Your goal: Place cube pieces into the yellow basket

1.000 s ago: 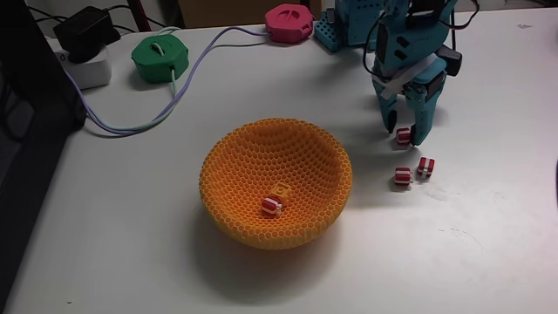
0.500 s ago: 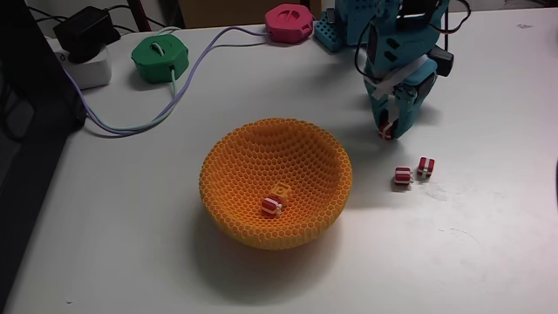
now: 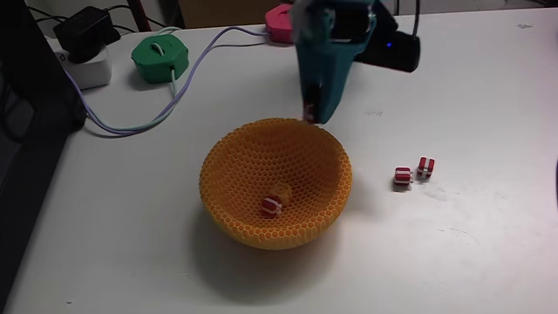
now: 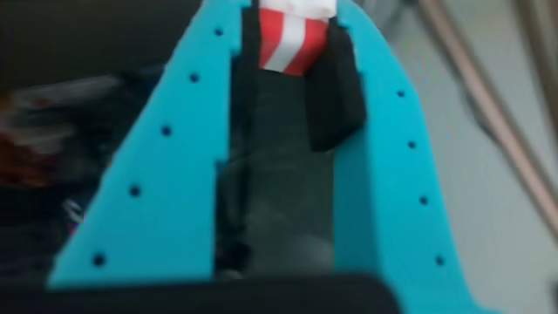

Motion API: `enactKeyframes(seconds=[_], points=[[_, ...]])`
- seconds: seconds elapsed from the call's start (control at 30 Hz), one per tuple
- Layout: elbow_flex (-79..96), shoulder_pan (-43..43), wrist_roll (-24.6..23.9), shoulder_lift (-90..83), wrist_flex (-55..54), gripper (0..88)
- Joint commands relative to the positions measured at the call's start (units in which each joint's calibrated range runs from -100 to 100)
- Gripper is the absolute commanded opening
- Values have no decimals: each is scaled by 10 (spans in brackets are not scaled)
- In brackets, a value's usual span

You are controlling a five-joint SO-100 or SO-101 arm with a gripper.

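While above the yellow basket [image 3: 234, 179], the fingers [image 4: 292, 39] pinch a striped cube [image 4: 293, 42].

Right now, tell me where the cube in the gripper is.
In the fixed view the striped cube sits pinched in the gripper, just above the far rim of the yellow basket.

Hobby desk or lab; white table [image 3: 488, 262]; power adapter [image 3: 85, 35]; loose cables [image 3: 187, 70].
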Motion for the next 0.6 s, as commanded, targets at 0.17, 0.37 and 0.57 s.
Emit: enactKeyframes(seconds=[0.17,0.37,0.57], points=[[-69,22,-8,62,20,262],[-54,-56,-16,-33,113,260],[88,-193,-63,-22,68,242]])
